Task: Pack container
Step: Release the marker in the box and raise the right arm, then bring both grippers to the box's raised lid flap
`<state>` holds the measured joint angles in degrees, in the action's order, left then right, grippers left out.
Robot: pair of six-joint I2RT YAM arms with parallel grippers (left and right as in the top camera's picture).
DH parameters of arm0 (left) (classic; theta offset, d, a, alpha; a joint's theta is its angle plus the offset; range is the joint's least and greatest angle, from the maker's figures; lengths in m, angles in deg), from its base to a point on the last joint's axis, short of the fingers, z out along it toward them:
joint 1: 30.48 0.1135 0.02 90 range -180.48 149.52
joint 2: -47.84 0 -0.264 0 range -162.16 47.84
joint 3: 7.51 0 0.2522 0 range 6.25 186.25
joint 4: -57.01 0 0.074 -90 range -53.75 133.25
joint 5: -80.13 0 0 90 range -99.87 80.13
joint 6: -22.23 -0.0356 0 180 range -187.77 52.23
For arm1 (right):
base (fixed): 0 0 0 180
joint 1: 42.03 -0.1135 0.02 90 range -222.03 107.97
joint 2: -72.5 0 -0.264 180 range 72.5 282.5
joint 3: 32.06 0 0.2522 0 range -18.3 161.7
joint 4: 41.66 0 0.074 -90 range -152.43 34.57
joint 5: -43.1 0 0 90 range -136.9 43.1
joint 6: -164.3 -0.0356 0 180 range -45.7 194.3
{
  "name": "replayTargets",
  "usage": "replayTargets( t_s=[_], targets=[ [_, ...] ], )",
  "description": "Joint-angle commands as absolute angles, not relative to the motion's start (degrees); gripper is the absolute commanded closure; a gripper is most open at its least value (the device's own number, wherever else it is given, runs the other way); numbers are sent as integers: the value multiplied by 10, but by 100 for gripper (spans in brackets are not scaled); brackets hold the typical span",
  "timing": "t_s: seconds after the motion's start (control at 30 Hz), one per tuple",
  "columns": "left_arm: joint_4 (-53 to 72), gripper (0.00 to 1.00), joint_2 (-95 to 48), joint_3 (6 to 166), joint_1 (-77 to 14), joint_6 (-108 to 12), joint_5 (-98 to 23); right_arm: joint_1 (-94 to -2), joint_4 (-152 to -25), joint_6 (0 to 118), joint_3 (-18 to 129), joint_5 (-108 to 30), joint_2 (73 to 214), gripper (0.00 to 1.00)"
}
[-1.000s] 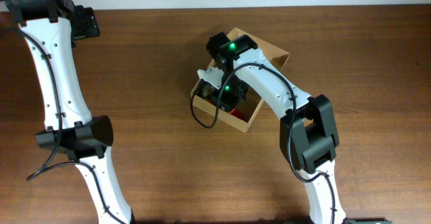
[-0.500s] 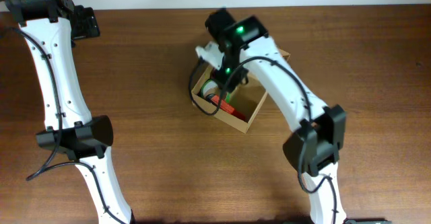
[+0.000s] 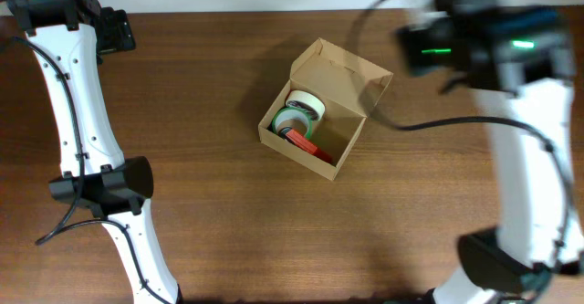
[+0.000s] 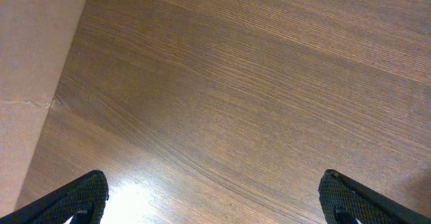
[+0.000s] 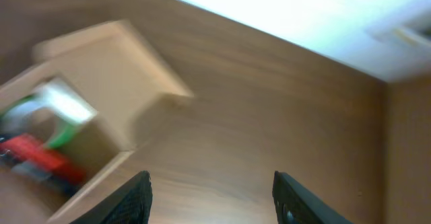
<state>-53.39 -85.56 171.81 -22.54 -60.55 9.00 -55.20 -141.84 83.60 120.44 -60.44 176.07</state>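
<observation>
Container mid-worktop, long axis diagonal, lid flap open, tape rolls inside. Right gripper open, empty, right of container; nearer arm. Left gripper wide open, far-left corner, well apart.

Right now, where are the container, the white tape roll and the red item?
container [image 3: 342, 74], overhead view, open flap lid
white tape roll [image 3: 307, 95], overhead view, upper rim
red item [image 3: 307, 144], overhead view, its middle
</observation>
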Motion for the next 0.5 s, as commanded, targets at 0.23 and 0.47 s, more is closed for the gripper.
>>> replayTargets(
  t_s=[0.23,0.47],
  targets=[
    [-534,0,-852,1720,-224,-610,90,-258,-1382,738,1035,-506,1678,41],
    [-534,0,-852,1720,-224,-610,90,-173,-1344,716,897,-420,1733,43]
  ],
)
